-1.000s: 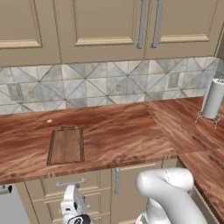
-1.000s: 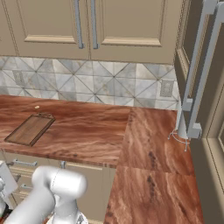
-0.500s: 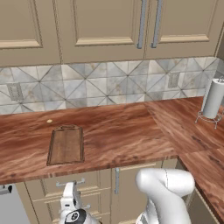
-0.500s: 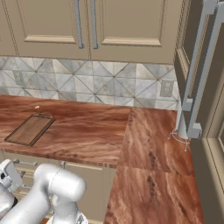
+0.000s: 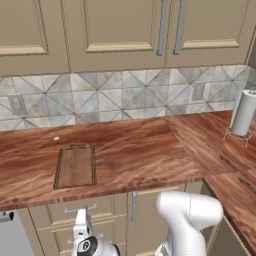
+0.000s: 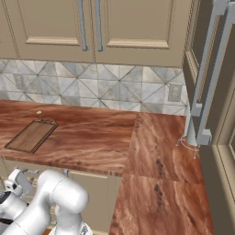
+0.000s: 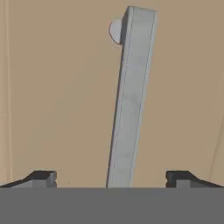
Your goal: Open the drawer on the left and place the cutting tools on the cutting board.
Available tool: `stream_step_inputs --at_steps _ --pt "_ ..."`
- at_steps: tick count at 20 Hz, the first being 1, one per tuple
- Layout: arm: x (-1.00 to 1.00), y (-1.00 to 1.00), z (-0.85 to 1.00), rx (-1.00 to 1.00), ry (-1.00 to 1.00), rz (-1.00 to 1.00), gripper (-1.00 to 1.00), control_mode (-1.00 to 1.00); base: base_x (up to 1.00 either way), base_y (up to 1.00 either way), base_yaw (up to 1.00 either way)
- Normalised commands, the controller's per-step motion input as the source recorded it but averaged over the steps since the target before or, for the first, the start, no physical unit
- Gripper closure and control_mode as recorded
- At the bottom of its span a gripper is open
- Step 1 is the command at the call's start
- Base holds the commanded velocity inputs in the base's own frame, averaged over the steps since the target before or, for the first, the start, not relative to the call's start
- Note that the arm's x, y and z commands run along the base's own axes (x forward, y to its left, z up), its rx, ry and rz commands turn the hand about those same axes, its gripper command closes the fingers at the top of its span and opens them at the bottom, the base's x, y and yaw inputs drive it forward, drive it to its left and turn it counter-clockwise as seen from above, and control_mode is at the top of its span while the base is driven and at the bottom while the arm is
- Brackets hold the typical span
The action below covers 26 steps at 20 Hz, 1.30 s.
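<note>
The drawer [image 5: 60, 214] sits shut just under the left countertop, its silver bar handle [image 5: 80, 209] across the front. My gripper [image 5: 82, 226] hangs low in front of it, also seen at the lower left in the right base view [image 6: 17, 180]. In the hand view the handle [image 7: 131, 96] runs up between my two dark fingertips [image 7: 41, 178], which stand wide apart, open around the bar without touching it. The cutting board [image 5: 75, 166] lies flat on the counter above, dark brown with a rim [image 6: 31, 136]. The cutting tools are hidden.
A paper towel holder [image 5: 243, 116] stands at the counter's right end. A cabinet door with a vertical handle [image 5: 133, 206] is right of the drawer, more drawers [image 5: 65, 238] below it. My arm's white elbow [image 5: 190, 215] bulks in front of the lower cabinets.
The hand has edged up and closer to the drawer front, and the elbow has swung a little left. The jaws stay open.
</note>
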Motion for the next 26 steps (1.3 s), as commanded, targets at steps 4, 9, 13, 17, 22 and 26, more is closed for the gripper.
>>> stream_step_inputs --at_steps 4,9,13,17,22,26 --pt "0.58 0.16 -0.47 0.02 -0.01 0.05 -1.0 -1.0 0.0 0.0 0.0" --pt "0.63 0.16 -0.39 0.01 0.0 0.05 -1.0 -1.0 0.0 0.0 0.0" --pt "0.14 0.04 -0.04 0.0 0.0 0.0 1.0 -1.0 0.0 0.0 0.0" --pt "0.0 0.0 0.0 0.0 0.03 0.0 1.0 -1.0 0.0 0.0 0.0" --pt "0.0 0.0 0.0 0.0 0.0 0.0 1.0 -1.0 0.0 0.0 0.0" --pt "-0.21 0.0 0.0 0.0 0.0 0.0 1.0 -1.0 0.0 0.0 0.0"
